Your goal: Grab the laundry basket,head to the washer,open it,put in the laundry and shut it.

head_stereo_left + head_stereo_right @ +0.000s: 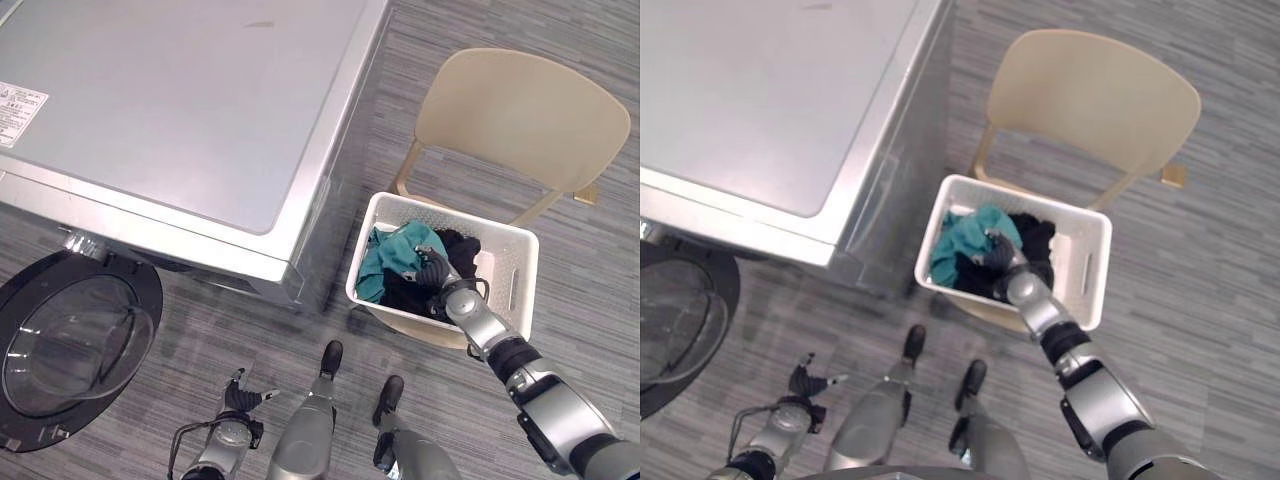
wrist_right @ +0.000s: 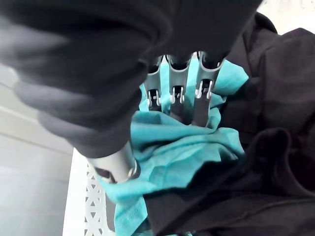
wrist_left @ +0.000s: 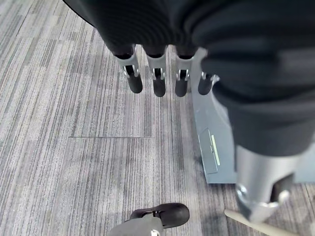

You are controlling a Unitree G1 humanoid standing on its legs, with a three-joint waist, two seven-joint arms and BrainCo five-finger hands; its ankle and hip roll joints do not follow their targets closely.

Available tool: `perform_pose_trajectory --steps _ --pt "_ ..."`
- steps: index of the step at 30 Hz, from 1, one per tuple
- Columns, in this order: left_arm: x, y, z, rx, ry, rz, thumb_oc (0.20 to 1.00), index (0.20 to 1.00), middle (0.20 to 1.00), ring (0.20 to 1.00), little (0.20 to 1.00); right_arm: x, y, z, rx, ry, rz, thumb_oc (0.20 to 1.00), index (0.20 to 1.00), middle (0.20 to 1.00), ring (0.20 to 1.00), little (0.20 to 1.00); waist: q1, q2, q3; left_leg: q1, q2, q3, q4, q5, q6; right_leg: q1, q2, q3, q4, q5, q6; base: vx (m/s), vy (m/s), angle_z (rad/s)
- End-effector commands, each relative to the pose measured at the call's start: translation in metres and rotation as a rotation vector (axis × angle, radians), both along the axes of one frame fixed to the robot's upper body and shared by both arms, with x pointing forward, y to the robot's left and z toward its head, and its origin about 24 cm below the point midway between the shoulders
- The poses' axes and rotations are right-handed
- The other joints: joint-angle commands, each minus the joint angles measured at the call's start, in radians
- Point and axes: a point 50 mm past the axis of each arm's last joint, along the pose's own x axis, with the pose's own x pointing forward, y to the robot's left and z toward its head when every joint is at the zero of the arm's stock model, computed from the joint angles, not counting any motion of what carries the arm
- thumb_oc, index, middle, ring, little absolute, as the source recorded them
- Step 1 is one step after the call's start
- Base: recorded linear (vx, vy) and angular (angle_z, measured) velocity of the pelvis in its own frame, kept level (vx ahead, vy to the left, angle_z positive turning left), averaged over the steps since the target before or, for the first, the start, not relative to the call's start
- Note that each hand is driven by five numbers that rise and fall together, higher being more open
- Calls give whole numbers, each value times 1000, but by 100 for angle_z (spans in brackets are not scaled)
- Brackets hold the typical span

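The white laundry basket (image 1: 512,262) sits on a beige chair just right of the silver washer (image 1: 190,110), with the chair's backrest on the far side. Inside it lie a teal garment (image 1: 388,258) and black clothes (image 2: 275,162). The right hand (image 1: 436,268) reaches down into the basket, its fingers (image 2: 203,105) pushed into the teal cloth, and I cannot tell whether they grip it. The washer door (image 1: 75,345) hangs wide open at near left. The left hand (image 3: 162,69) hangs over the floor, fingers straight and apart.
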Motion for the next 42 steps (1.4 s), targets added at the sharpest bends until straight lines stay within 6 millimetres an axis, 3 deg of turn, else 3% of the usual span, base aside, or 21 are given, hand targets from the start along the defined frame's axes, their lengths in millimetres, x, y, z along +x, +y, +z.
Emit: perform_pose_trajectory --steps 1,13,16,21,23,28,29,33,36,37,38,39,42 --pt "0 8 0 50 12 -19 1000 1000 1000 1000 1000 9 2 17 24 -63 -10 200 200 200 200 200 32 -13 9 23 -25 5 40 -130 22 -24 -64 -11 107 -59 83 0 0 0" --pt "0 8 1 48 10 -1 1000 1000 1000 1000 1000 8 -2 27 122 -115 -37 200 200 200 200 200 31 -14 -3 36 -26 2 40 -140 23 -13 -70 -19 111 -66 85 10 2 5" --pt "-2 4 0 24 1 21 1000 1000 1000 1000 1000 -15 10 40 411 -195 23 200 200 200 200 200 4 -27 -33 79 -23 16 40 -160 30 18 -69 -9 110 -69 88 59 -2 -3" --pt "-9 8 1 19 -7 47 1000 1000 1000 1000 1000 -36 6 54 630 -261 61 200 200 200 200 200 -17 -27 -73 132 -22 32 42 -184 37 59 -66 5 108 -76 90 66 24 -16" --pt "-15 10 2 6 -15 59 1000 1000 1000 1000 1000 -51 5 69 810 -312 116 200 200 200 200 200 -34 -23 -111 171 -21 47 55 -206 42 89 -63 24 110 -82 91 99 55 -25" --pt "-21 10 4 -18 -36 69 1000 1000 1000 1000 1000 -67 6 87 986 -368 189 200 200 200 200 200 -49 -15 -144 218 -17 71 57 -222 46 111 -56 47 118 -83 92 34 29 -22" --pt "-18 9 9 -29 -70 68 1000 1000 1000 1000 1000 -73 8 101 1038 -419 240 200 200 200 200 200 -54 -8 -145 231 -11 79 53 -219 48 107 -54 63 142 -77 95 -98 -26 -24" --pt "10 4 32 -42 -211 17 1000 1000 1000 1000 1000 -83 5 133 1076 -569 317 200 200 200 200 200 -77 18 -119 166 10 52 97 -188 52 71 -16 175 319 -119 96 -245 -66 -6" --pt "20 1 43 -44 -274 -13 1000 1000 1000 1000 1000 -89 0 146 1048 -646 348 200 200 200 200 200 -73 23 -127 118 16 23 109 -163 47 86 -8 213 403 -122 93 -204 -115 51" --pt "24 0 49 -48 -311 -26 1000 1000 1000 1000 1000 -92 -2 150 1029 -678 349 200 200 200 200 200 -66 21 -136 99 20 9 108 -146 39 108 -4 234 404 -117 93 -357 -304 38" --pt "32 -7 63 -74 -389 -55 1000 1000 1000 1000 1000 -94 -3 154 1010 -705 348 200 200 200 200 200 -40 10 -143 61 15 -11 102 -104 17 184 11 256 330 -179 72 -254 -241 42" --pt "32 -6 63 -74 -389 -55 1000 1000 1000 1000 1000 -94 -3 154 1011 -705 348 200 200 200 200 200 -42 8 -141 66 13 -13 101 -104 17 190 9 254 327 -180 71 -269 -233 63" --pt "44 -13 86 -99 -506 -88 1000 1000 1000 1000 1000 -86 5 159 1007 -699 368 200 200 200 200 200 -8 20 -137 -30 25 -34 75 3 -43 229 60 254 181 -282 16 -371 -239 48"
